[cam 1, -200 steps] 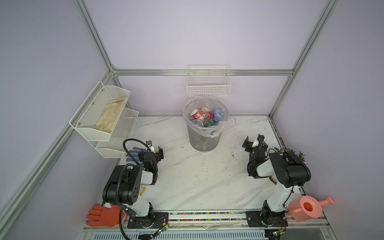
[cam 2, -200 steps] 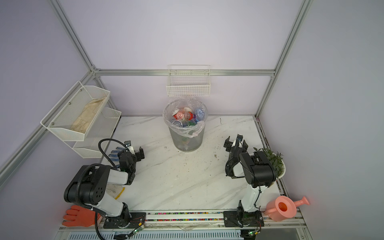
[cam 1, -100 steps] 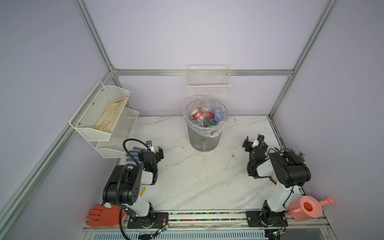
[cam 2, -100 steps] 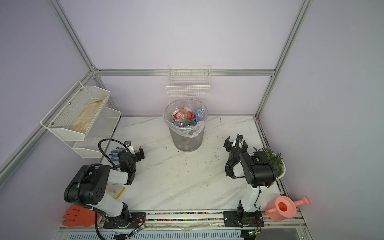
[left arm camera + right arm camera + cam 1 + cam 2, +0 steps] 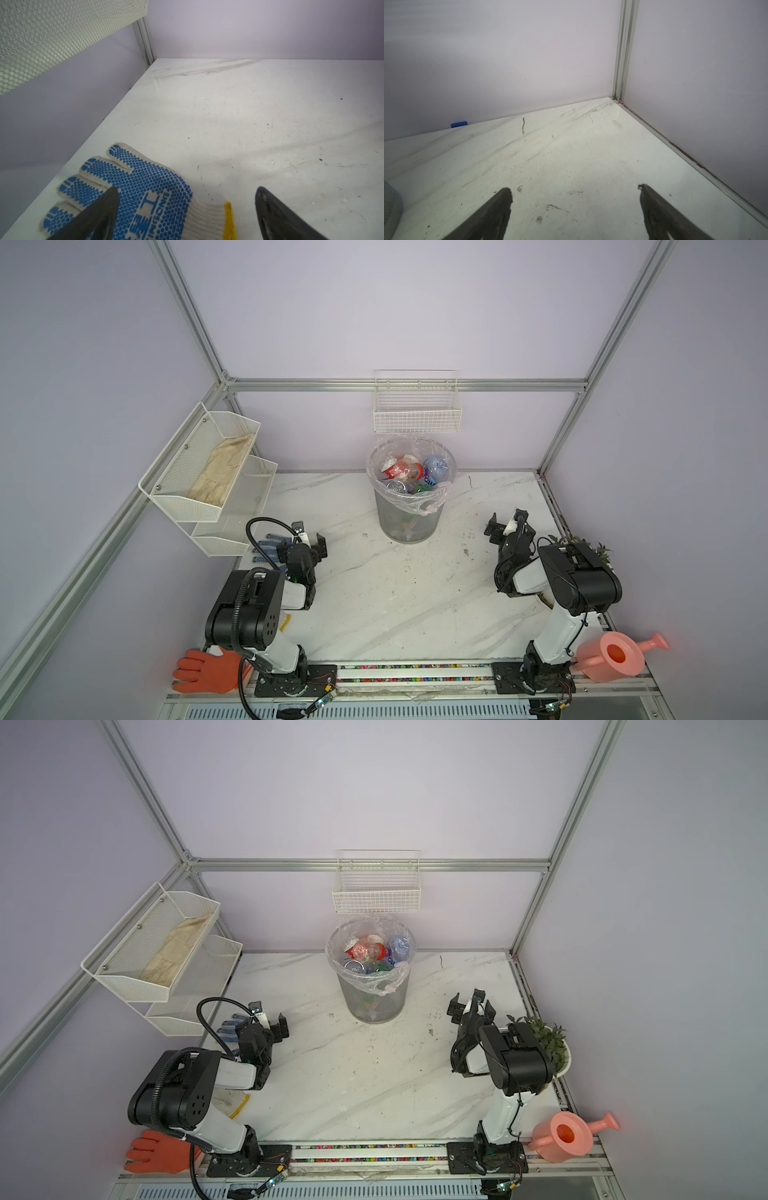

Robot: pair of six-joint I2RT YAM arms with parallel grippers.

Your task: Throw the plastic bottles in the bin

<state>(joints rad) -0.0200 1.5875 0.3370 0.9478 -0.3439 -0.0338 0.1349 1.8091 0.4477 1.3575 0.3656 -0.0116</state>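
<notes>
The bin (image 5: 409,516) (image 5: 371,999), a grey mesh basket lined with a clear bag, stands at the back middle of the marble table in both top views. Several plastic bottles (image 5: 415,472) (image 5: 376,952) with red and blue labels fill it to the rim. My left gripper (image 5: 309,537) (image 5: 270,1017) (image 5: 187,191) hangs open and empty at the left, low over a glove. At the right, my right gripper (image 5: 507,522) (image 5: 471,1004) (image 5: 574,189) is open and empty above bare table. A strip of the bin's mesh wall (image 5: 388,203) shows in the right wrist view.
A blue-dotted white glove (image 5: 135,187) (image 5: 266,547) lies under the left gripper. White mesh shelves (image 5: 199,472) hang on the left wall, a wire basket (image 5: 415,410) above the bin. An orange glove (image 5: 203,670), a pink watering can (image 5: 615,657) and a potted plant (image 5: 544,1040) sit at the edges. A small blue piece (image 5: 458,124) lies by the back wall.
</notes>
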